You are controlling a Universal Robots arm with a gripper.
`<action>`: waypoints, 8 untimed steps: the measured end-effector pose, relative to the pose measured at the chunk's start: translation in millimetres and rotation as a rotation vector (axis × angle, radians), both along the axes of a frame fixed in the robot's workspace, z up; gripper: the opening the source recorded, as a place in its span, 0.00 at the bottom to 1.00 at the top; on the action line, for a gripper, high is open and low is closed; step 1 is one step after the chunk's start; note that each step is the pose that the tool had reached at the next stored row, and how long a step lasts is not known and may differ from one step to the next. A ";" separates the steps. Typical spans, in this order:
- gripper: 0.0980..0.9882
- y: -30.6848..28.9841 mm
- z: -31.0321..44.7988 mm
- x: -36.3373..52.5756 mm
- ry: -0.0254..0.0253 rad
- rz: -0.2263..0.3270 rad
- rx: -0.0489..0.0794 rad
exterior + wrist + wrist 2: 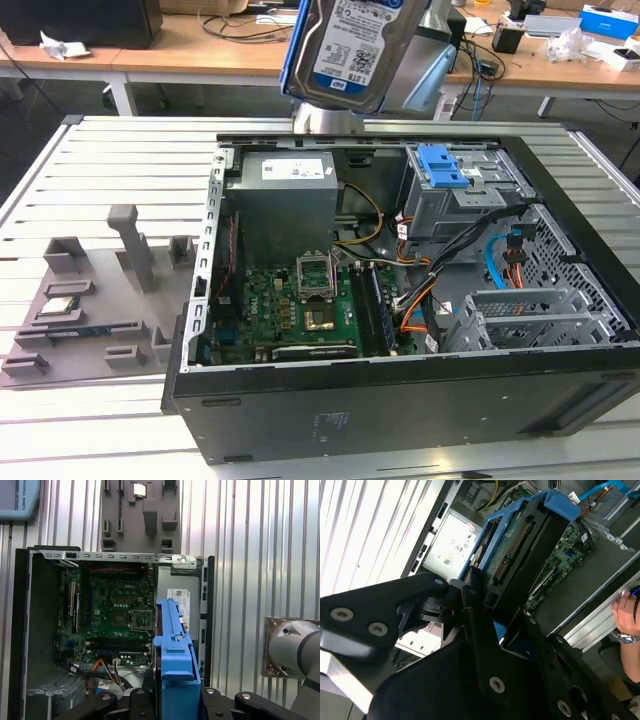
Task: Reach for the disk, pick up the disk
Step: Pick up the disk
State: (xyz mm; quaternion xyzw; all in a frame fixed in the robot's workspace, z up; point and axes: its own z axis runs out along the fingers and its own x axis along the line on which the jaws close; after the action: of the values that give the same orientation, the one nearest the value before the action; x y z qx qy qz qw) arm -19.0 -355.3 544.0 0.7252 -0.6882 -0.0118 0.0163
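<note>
The hand [175, 689] grips the disk [355, 45] above a slatted metal table [120, 150], desks [200, 57] behind.

The disk [352, 42], a flat rectangular silver drive, shows bare metal under a glossy white-and-blue paper label. Its blue bracket [175, 665] is smooth plastic with a slight sheen. The slatted silver bench [100, 150] is ribbed, brushed metal, bright where light strikes it. The black computer case [400, 400] has a matt outer panel and dull grey sheet metal inside. The grey moulded fixture tray [90, 290] looks like matt plastic, faintly rough.
</note>
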 end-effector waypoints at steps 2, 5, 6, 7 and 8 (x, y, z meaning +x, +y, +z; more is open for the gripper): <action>0.30 0.0 0.0 6.1 0.0000 0.000 0.000; 0.30 0.0 0.0 17.3 0.0000 0.000 0.000; 0.30 0.0 0.0 21.9 0.0000 0.000 0.000; 0.30 0.0 0.0 26.7 0.0000 0.000 0.000; 0.30 0.0 0.0 30.2 0.0000 0.000 0.000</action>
State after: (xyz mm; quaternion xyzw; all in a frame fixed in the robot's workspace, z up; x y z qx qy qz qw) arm 11.2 -355.2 544.0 0.7252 -0.6883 -0.0118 0.0162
